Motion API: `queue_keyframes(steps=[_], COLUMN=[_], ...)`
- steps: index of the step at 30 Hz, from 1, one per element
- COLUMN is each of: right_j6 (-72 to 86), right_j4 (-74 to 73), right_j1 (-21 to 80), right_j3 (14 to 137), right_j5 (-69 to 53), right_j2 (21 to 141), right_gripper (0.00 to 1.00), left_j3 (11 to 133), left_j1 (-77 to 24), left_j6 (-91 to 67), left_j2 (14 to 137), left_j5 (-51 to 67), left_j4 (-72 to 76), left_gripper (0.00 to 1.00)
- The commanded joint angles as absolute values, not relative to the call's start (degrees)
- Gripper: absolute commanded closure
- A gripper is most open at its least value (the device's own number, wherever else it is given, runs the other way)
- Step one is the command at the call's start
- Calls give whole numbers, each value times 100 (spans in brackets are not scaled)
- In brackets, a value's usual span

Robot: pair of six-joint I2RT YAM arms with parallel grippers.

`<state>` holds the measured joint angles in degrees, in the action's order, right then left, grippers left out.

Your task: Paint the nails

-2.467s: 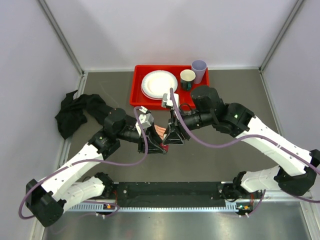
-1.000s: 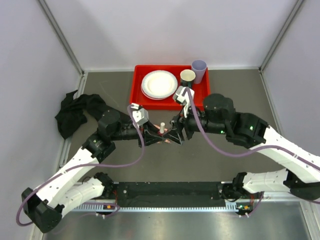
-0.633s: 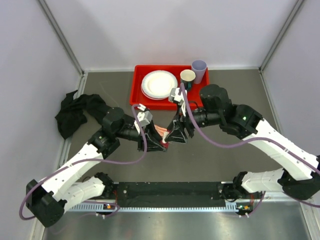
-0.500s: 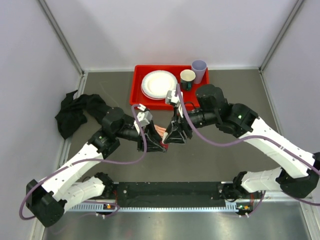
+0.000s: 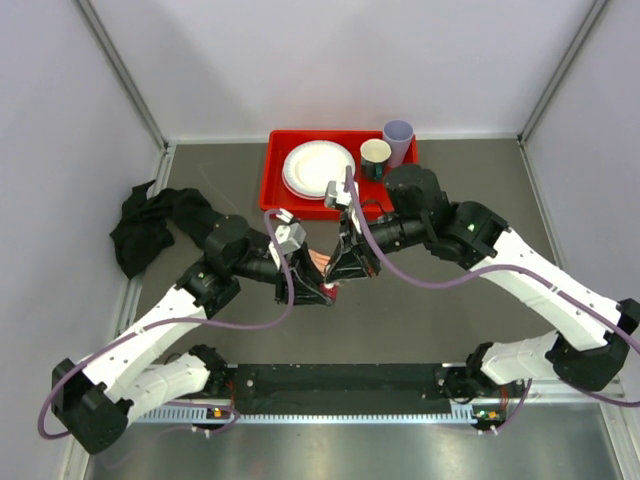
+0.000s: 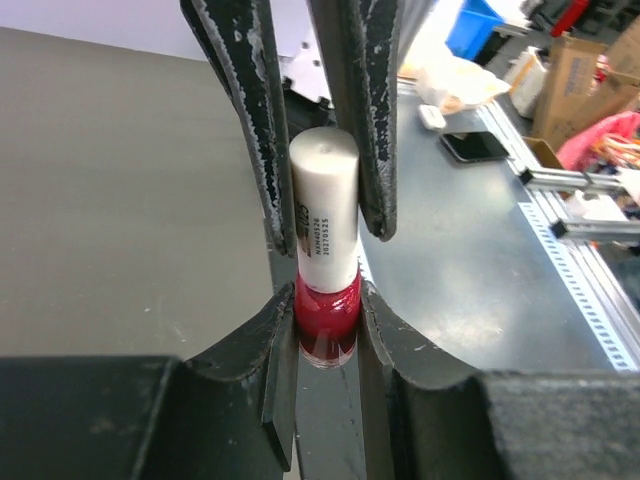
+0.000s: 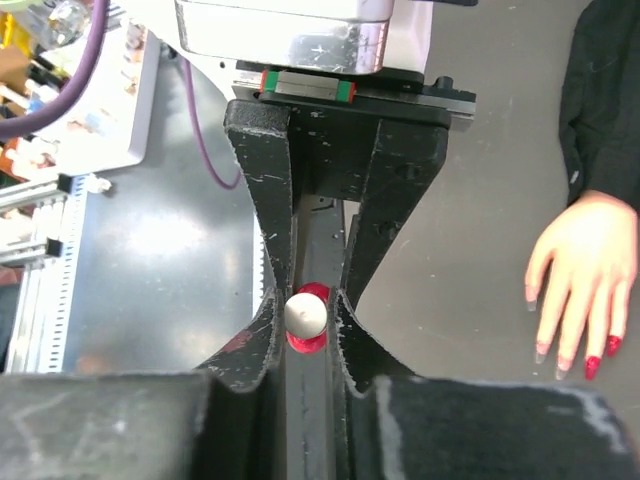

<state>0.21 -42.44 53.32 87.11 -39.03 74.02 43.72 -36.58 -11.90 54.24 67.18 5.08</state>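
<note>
A small red nail polish bottle (image 6: 326, 322) with a white cap (image 6: 325, 210) is held between both grippers above the table. My left gripper (image 6: 325, 300) is shut on the red glass body. My right gripper (image 7: 305, 315) is shut on the white cap (image 7: 305, 314), coming at it from the opposite side. From above, the two grippers (image 5: 322, 288) (image 5: 340, 270) meet tip to tip mid-table. The mannequin hand (image 7: 575, 285) lies flat to the right in the right wrist view, with only two nails red and a black sleeve (image 7: 600, 100).
A red tray (image 5: 275, 195) at the back holds white plates (image 5: 318, 168), a dark cup (image 5: 375, 155) and a lavender cup (image 5: 398, 135). Black cloth (image 5: 140, 228) bunches at the left edge, partly under the left arm.
The right gripper has closed from open onto the white cap. Both arms rose together slightly; the left gripper kept its hold on the bottle.
</note>
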Motion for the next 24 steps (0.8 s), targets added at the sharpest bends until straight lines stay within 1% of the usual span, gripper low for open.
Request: queue_keyframes(steps=[1,2,3,5,6,7,8,9,12,14,19,20,22,23,24], right_j6=[79,149,350,954,1158,1352,1832,2176,3285,3480,3130,2824,2428,2078,1892], right_j4=[-3982,-3886,-3676,-3324,-3096,-3076,-3094,-3198,-3690,-3691,-3683,-3709,-3744,-3866,-3911], right_j1=[5300,5291,5300,5457,5667,5965,6699,6950,7495,7558,7585,7576,7480,7410,7296], right_j3=[8729,8632,8518,8079,7921,7745,7700,7708,7944,8129,8472,8525,8709,8771,8841], right_j5=[-3757,-3518,-2915,-2044,-543,525,1528,3061,4338,4351,4149,4018,3430,3158,2442], right_j2=[7287,7138,7050,6743,6654,6610,6662,6749,7231,7409,7489,7453,7314,7243,7173], right_gripper=[100,100,100,100,100,100,100,100,100,100,100,93,75,60,51], left_j3=[4614,4614,4614,4570,4562,4588,4579,4570,4553,4509,4465,4465,4500,4526,4535], left_j1=[-3621,-3621,-3604,-3604,-3604,-3595,-3595,-3595,-3586,-3586,-3586,-3586,-3586,-3586,-3586], left_j6=[-494,-396,-309,-202,-159,-123,-114,-114,-62,-70,-44,-44,-35,-44,-44], left_j2=[5239,5186,5125,4984,4949,4905,4887,4852,4781,4764,4764,4764,4816,4825,4843], left_j5=[5471,5067,4306,3432,2575,2210,1788,1280,1020,1195,2011,2291,2644,3028,3285], left_j4=[98,27,-209,-281,-333,-421,-448,-457,-483,-422,-308,-273,-307,-325,-299], left_gripper=[100,100,100,100,100,100,100,100,100,100,100,100,100,100,100])
